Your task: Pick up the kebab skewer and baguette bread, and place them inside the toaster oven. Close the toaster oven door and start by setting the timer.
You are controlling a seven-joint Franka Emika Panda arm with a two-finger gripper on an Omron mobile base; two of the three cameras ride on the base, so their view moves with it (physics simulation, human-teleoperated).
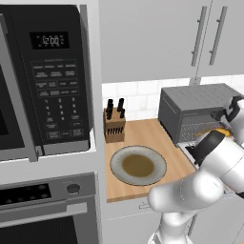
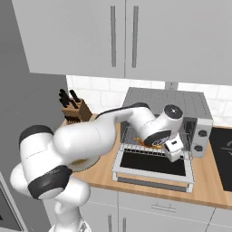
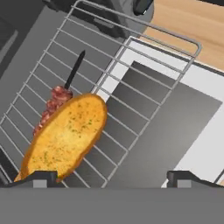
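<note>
Claw (image 3: 112, 177) stood with tips wide apart, clamped on nothing, just above the wire rack (image 3: 144, 87) of the toaster oven (image 2: 167, 106). Baguette bread (image 3: 65, 135) lay on that rack near one fingertip, overlapping the kebab skewer (image 3: 59, 98) beside it. Judged light and stiff, with a crumbly crust; best held across the short middle. Skewer judged thin and slippery, better taken at the meat. Hand view gave the food clearly; right base view showed the toaster oven door (image 2: 152, 165) lying open; left base view added the plate (image 1: 138, 165) on the surface (image 1: 143, 131).
</note>
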